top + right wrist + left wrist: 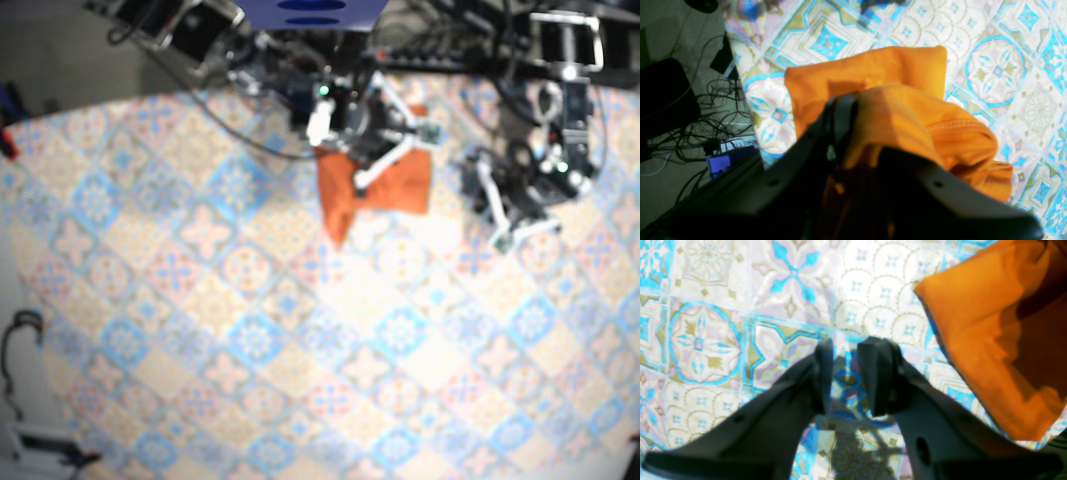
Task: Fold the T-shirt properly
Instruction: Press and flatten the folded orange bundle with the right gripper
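Right hand [860, 126] grips the orange T-shirt's [873, 66] bunched edge, seemingly to fold it; left hand [845, 373] hangs parted, empty, nearby

Overhead look at table [300, 340] covered in blue, cream and pink tile-pattern cloth. Picture blurred. Orange T-shirt [395, 195] lies near far edge, a little right of centre, folded into rough rectangle, one corner trailing to a point toward near edge. Right arm [335, 110] reaches in from far edge, right gripper [365, 180] raised, holding up part of T-shirt. Left arm [560, 150] stands toward far right corner, left gripper [510, 230] over bare cloth, near T-shirt, not touching. Dark cables [200, 40] and blue panel [315, 10] beyond far edge.
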`<action>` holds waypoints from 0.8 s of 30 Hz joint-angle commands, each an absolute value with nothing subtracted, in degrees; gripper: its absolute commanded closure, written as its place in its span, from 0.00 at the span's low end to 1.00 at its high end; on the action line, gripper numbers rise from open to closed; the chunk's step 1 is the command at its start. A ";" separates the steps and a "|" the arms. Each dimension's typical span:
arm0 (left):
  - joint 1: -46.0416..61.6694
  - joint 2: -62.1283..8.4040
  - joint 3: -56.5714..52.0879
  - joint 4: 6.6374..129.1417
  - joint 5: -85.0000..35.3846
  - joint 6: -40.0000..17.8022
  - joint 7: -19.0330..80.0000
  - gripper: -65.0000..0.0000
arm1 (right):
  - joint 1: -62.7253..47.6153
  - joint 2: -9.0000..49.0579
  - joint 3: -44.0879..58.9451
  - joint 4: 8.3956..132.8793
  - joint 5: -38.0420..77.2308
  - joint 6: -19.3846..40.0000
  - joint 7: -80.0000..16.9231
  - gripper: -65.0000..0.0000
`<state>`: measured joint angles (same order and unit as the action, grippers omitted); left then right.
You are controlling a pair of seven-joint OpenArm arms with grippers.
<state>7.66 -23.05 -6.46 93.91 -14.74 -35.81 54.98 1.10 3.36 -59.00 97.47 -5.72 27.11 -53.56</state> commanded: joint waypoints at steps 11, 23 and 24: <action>7.16 -24.57 -6.81 94.81 -14.99 -35.56 53.76 0.73 | 1.80 2.77 -59.12 98.33 -5.14 26.95 -52.26 0.70; 7.16 -24.48 -6.81 94.81 -11.65 -35.56 53.58 0.73 | 2.07 2.86 -59.30 98.33 -5.05 26.95 -52.26 0.44; 7.16 -24.48 -6.81 94.81 -11.65 -35.56 53.58 0.73 | 2.42 2.86 -59.82 98.33 -4.70 26.95 -52.26 0.44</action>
<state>7.68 -23.66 -6.46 93.91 -11.51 -35.81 54.61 1.48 3.49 -59.68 97.47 -5.45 27.11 -53.36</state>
